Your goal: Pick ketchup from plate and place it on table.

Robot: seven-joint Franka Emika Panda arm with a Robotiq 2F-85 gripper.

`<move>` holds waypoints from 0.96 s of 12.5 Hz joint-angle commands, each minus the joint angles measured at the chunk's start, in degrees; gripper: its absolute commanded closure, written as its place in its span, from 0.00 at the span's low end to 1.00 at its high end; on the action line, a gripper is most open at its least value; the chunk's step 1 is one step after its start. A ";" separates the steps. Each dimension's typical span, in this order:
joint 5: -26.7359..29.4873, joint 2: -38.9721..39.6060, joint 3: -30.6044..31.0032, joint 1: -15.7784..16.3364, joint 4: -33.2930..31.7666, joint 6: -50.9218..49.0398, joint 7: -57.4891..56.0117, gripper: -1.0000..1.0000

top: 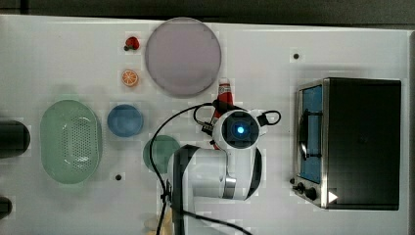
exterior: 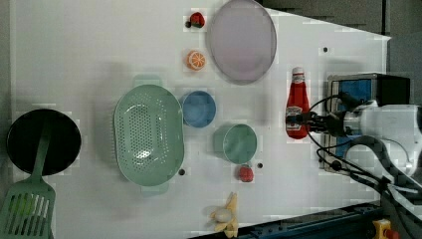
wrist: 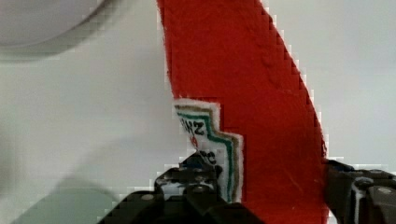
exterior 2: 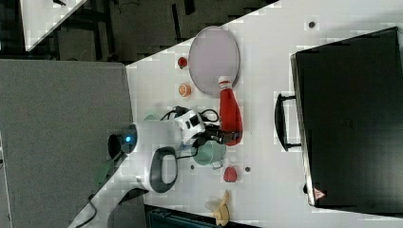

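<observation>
The ketchup (top: 224,92), a slim red bottle with a white cap and label, is off the plate (top: 182,56), over the white table (top: 274,39) just beside the plate's rim. Its cap points toward the plate. My gripper (exterior: 297,120) holds the bottle's lower body, below the label. In the wrist view the ketchup (wrist: 252,84) runs between my black fingers (wrist: 187,191), which press against both its sides. The right view has the gripper (exterior 2: 230,137) at the bottle's base end. The bottle does not rest on the table.
A black and steel oven (top: 357,142) stands at the top view's right. A blue bowl (top: 125,120), green cup (top: 160,152) and green basket (top: 71,141) sit to the top view's left of my arm. An orange slice (top: 129,78) and small red fruit (top: 131,43) lie beside the plate.
</observation>
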 commanded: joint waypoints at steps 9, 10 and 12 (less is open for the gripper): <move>0.36 -12.59 1.42 0.37 2.62 -5.72 12.16 0.00; 0.36 -14.32 1.82 0.46 4.28 -9.99 17.29 0.00; 0.36 -16.92 2.68 0.76 8.85 -19.39 23.48 0.00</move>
